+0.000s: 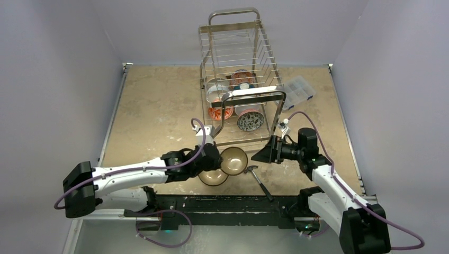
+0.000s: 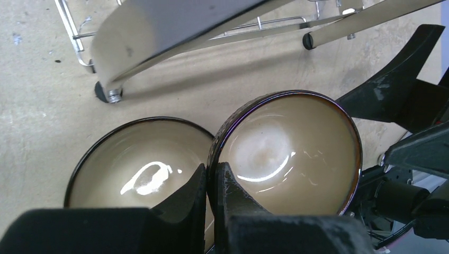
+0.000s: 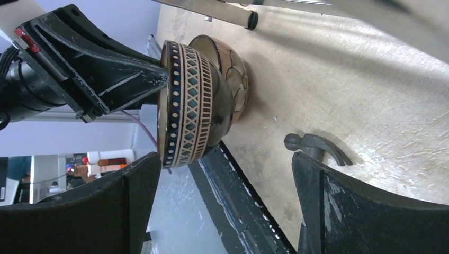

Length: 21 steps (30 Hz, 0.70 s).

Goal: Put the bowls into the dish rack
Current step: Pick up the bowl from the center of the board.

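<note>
Left gripper (image 2: 210,177) clamps one bowl (image 2: 288,153); second bowl (image 2: 140,164) beside.

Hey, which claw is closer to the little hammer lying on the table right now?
Right. The right claw hovers open right by the head of the hammer. The left claw is farther off to the left, shut on the rim of a tilted bowl.

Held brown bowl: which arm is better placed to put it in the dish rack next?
Left, probably. The left gripper is shut on the brown bowl at its rim, with the dish rack just beyond. The right gripper is open and empty beside the bowl.
</note>
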Available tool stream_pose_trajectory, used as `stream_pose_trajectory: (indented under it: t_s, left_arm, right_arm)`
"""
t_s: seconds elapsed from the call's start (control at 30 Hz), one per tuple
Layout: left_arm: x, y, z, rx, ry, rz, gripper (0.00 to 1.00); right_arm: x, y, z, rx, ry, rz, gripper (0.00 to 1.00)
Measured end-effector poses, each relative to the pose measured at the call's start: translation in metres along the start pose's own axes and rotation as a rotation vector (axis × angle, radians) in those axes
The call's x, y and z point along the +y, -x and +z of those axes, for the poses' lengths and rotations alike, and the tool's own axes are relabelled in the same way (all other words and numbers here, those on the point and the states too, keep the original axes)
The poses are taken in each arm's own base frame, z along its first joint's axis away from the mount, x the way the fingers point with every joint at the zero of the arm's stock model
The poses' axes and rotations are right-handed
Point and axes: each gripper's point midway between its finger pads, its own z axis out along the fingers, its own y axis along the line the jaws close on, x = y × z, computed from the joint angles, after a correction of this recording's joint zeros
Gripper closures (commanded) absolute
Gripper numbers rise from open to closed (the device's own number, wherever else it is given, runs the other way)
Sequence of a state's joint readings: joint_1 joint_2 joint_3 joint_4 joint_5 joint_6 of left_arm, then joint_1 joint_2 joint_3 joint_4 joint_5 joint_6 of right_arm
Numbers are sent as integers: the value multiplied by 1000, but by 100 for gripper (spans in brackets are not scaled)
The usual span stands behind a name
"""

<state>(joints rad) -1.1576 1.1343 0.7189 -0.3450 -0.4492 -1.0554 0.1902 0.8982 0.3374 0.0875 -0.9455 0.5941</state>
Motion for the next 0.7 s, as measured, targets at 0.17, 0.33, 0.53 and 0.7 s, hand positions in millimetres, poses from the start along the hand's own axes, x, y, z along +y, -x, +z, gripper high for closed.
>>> stream_pose_trajectory:
  t_s: [0.17,0.33,0.53,0.7]
  left_arm:
    - [-9,-4,8,8,-4,10,100]
    - [-16,-7,11,15,-9,18,100]
    - [-25,-5,10,11,-26,17,100]
    - [-24,-5,10,8,-23,19,100]
  right_arm:
    - [5,-1,4,-4,16,33,4]
    - [17,-8,13,26,42,31,10]
    - [24,-19,26,77,63,20,30]
    - [18,-21,31,82,36,28,67]
